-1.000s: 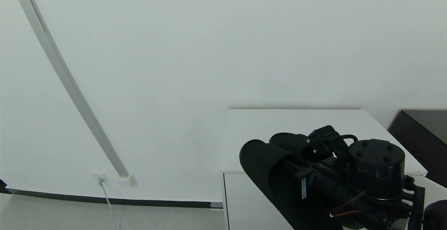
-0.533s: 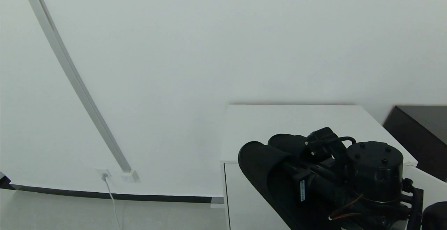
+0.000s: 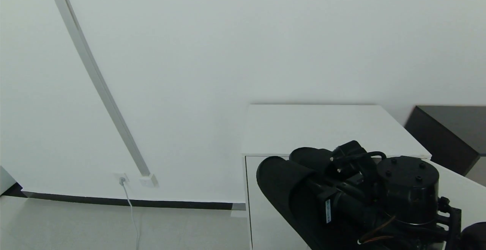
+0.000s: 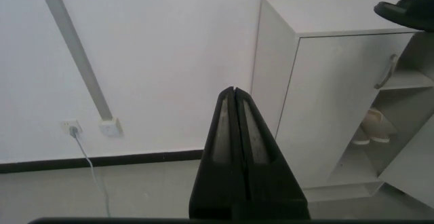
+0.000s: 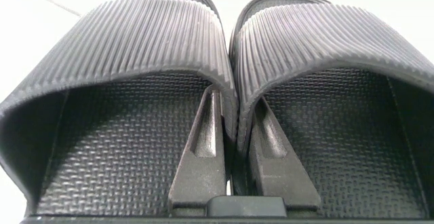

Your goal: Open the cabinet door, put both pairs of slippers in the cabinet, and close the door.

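Right hand pinching black slippers together, toes forward, at cabinet's top front edge, open shelves lying below.

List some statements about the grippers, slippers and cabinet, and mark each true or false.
1. The right gripper clamps a pair of black slippers. True.
2. The left gripper is open. False: it is shut and holds nothing.
3. A light pair lies on a shelf inside the cabinet. True.
4. The cabinet is fully shut. False: one side stands open, with its inside showing.
5. The cable plugs into the cabinet. False: it plugs into a socket on the wall.
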You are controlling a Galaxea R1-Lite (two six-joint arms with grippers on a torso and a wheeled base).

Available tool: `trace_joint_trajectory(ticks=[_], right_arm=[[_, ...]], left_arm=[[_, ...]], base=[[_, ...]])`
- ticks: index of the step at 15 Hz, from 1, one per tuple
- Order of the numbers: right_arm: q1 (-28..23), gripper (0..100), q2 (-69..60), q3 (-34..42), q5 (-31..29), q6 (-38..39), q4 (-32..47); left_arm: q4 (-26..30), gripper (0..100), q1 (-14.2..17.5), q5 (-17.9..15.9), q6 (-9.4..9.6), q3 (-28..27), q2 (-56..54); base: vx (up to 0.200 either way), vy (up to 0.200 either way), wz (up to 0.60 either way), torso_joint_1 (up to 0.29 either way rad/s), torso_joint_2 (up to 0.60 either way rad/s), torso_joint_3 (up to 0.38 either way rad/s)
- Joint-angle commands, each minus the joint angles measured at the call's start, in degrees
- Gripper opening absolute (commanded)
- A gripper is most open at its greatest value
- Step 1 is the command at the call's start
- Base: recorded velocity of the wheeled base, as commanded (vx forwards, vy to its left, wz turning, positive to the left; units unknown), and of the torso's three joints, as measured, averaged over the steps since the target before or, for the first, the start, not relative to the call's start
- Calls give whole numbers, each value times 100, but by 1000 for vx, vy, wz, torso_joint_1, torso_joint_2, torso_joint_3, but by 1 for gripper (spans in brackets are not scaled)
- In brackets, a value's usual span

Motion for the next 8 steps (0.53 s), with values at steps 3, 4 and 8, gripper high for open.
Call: trace_joint_trajectory(ticks=[3,4,8], right_arm=[[5,0,7,62,-12,-10,-13],[5,0,7,62,-4,-10,-13],[5,0,33,71,-12,-10,-22]], left_arm=[[-1,0,-1,-8,-1,1,7],[-1,0,-1,-8,-1,1,7],[-1,0,-1,0,-10,1,7]], base=[[0,0,0,0,0,0],[0,0,0,0,0,0],[0,0,0,0,0,0]])
